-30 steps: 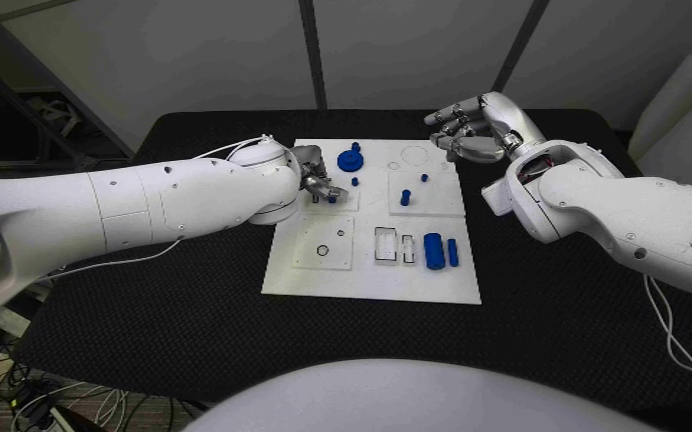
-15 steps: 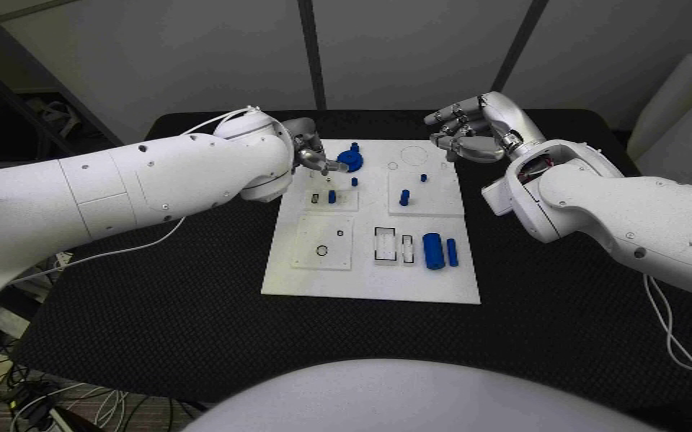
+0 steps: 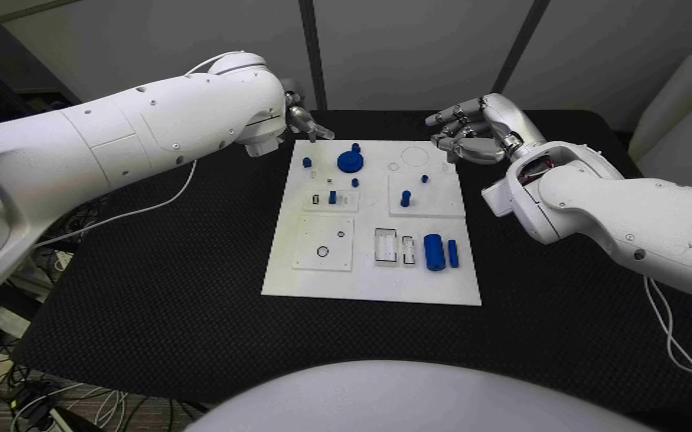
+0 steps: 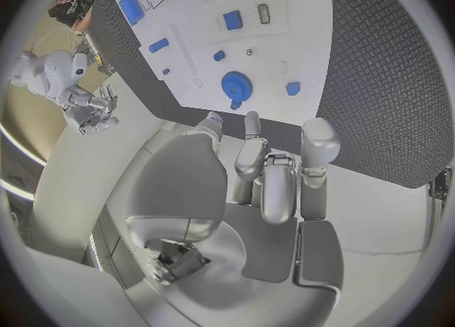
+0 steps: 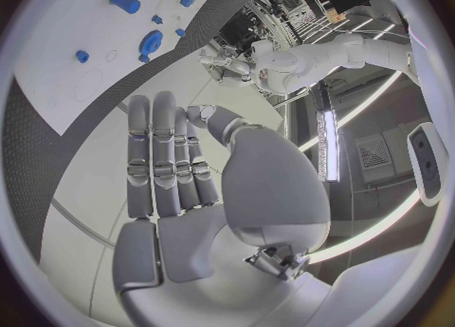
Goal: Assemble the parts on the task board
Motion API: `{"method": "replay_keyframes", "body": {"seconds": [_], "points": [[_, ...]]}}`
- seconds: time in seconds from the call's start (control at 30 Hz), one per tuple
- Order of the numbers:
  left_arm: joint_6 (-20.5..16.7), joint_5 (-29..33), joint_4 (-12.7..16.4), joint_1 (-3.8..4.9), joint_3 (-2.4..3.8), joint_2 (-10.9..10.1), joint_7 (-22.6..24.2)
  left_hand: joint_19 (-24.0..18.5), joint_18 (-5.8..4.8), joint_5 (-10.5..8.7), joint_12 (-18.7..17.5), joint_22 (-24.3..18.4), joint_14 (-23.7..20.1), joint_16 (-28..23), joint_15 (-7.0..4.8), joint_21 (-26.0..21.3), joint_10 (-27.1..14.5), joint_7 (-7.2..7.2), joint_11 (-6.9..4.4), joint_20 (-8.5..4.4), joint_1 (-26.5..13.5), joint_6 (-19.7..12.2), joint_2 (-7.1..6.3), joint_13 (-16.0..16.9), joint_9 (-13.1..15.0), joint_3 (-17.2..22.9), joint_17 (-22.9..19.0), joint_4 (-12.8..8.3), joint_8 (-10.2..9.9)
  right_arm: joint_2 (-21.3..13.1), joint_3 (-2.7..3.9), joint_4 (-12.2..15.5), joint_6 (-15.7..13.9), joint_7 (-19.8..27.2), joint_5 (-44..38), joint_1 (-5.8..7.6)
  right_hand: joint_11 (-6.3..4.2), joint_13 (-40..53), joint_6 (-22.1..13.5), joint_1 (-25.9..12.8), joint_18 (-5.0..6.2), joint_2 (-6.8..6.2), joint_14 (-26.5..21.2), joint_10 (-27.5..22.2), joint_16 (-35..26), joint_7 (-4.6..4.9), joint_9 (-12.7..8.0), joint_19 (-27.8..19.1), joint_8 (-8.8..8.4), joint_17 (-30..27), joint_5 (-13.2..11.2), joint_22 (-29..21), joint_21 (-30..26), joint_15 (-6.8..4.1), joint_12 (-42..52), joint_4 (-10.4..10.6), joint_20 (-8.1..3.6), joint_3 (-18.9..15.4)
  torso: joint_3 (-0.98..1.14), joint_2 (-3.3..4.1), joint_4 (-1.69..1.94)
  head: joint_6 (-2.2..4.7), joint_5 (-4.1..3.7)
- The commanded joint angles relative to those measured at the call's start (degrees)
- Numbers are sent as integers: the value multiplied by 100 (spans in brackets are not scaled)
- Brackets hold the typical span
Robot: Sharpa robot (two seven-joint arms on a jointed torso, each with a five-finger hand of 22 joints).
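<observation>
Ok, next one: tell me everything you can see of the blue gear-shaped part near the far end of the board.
The blue gear is a round, toothed disc, plastic by its look, with a short blue stub rising beside its far edge. It lies flat on the white task board, near the far edge and left of the middle. In the left wrist view its teeth show plainly round the rim. Nothing touches it: the left hand hovers off the board's far left corner, the right hand off the far right.
</observation>
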Motion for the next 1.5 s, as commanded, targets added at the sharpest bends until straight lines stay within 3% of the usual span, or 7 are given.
{"method": "replay_keyframes", "body": {"seconds": [0.03,0.2,0.47,0.7,0.9,1.13,1.5], "points": [[616,168,-270,22,-42,135,93,-4,1,-29,5,11,430,2,53,2,-26,15,6,36,39,-41,39,0,-8,31,839,-13,-29,17,4,0,27,54,-16,12,33,-6,22,10,66,53,27,-10,-19,28,-7,29,-30,-5,28,-8,-15,8,-11,11,20,-32,1,-1,8,22,13],[674,-93,-663,23,-123,334,325,3,2,-37,-70,11,429,-2,66,-3,-82,32,20,51,129,-82,61,-83,-28,42,831,-40,-47,38,4,-5,40,59,-16,11,32,-10,21,14,66,53,29,-11,-26,28,-7,30,-30,-6,30,-9,-19,7,-10,6,19,-31,-8,2,2,51,54],[543,-1029,-1248,-31,-222,558,1256,-61,26,-85,-791,-61,388,-74,133,-163,-589,132,104,115,492,-482,-76,-815,-334,-21,709,-91,-105,64,4,-19,54,64,-16,11,32,-10,21,14,66,53,29,-11,-26,28,-7,30,-30,-6,30,-9,-19,7,-10,6,19,-31,-9,-1,7,72,79],[403,-1791,-1630,-96,-272,691,2290,-43,28,-81,-822,-51,394,-58,134,-171,-579,170,93,129,763,-839,-137,-893,-771,-69,736,-160,-100,94,4,-37,62,70,-16,10,32,-10,21,14,66,53,29,-11,-26,28,-7,30,-30,-6,30,-9,-19,7,-10,6,19,-31,-8,-1,-2,108,114],[691,-2086,-1936,-131,-356,785,2966,-58,33,-82,-836,-55,391,-56,114,-209,-572,162,58,116,946,-921,-106,-940,-1059,-71,737,-267,-96,113,4,-44,65,71,-16,10,32,-10,21,14,66,53,29,-11,-26,28,-7,30,-30,-6,30,-9,-19,7,-10,6,19,-31,-5,-3,-10,127,130],[1042,-2212,-2213,-172,-389,839,3592,-93,41,-82,-870,-62,381,-59,80,-261,-601,107,7,86,1074,-972,-65,-998,-1339,-84,732,-400,-94,95,4,-17,56,68,-16,11,32,-10,21,14,66,53,29,-11,-26,28,-7,30,-30,-6,30,-9,-19,7,-10,6,19,-31,-13,19,-15,144,116],[1286,-2255,-2521,-226,-394,885,3931,-97,38,-82,-869,-48,384,-43,61,-267,-604,89,-13,69,1146,-994,-13,-1014,-1527,-84,756,-504,-89,103,5,-14,50,71,-16,10,32,-10,21,14,66,53,29,-11,-26,28,-7,30,-30,-6,30,-9,-19,7,-10,6,19,-31,-12,21,-15,134,102]]}}
